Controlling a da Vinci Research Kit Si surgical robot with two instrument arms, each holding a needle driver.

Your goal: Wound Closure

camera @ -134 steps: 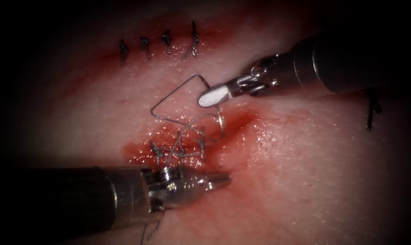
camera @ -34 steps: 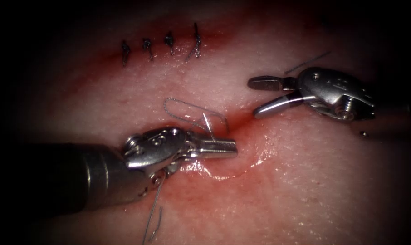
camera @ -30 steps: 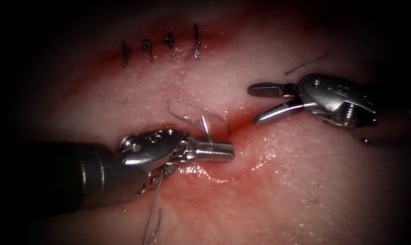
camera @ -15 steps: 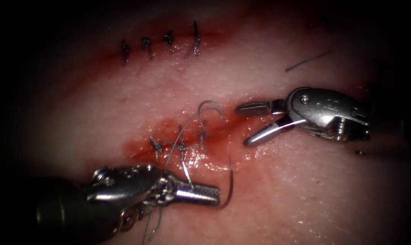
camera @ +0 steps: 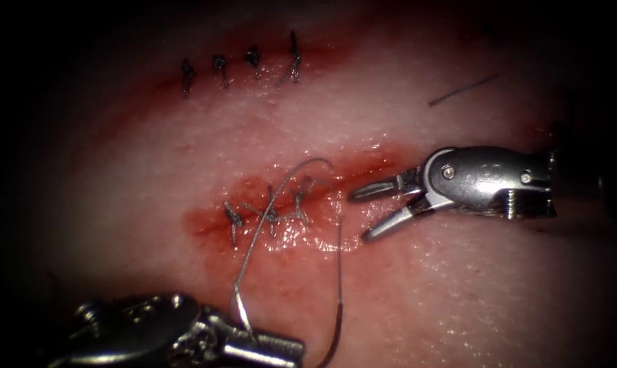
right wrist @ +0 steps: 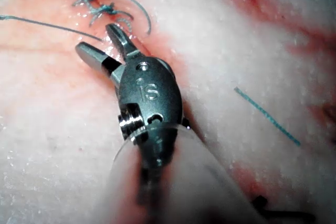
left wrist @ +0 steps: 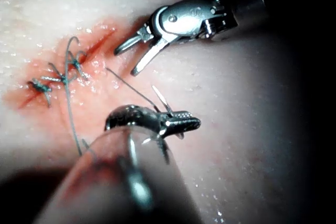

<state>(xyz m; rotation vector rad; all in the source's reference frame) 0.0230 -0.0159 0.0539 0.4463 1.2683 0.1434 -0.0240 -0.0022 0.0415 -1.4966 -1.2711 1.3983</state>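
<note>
1. Left tool (camera: 281, 346): ribbed steel jaws clamped together on the needle (camera: 337, 300), a thin dark curve. The grip sits near one end; in the left wrist view the short pointed end (left wrist: 160, 97) sticks up past the jaws. The needle is out of the tissue (camera: 472, 286).
2. Right tool (camera: 373, 211): smooth steel, jaws apart, holding nothing, tips just below the cut's (camera: 288, 208) open right part.
3. Thread (camera: 257, 238): fine grey strand running from the left tool up across the knots (camera: 271, 212), arching above them and coming back down toward the needle.
4. Tissue: pale, wet, glossy; red fluid (camera: 213, 221) pools along the cut. A second stitched row (camera: 240, 68) lies near the top edge, and a loose thread scrap (camera: 462, 90) upper right.
5. Room: bare tissue between the two tools and below the right one.
6. Unclear: left tool's body is cut off by the bottom edge; I cannot make out where thread joins needle.
</note>
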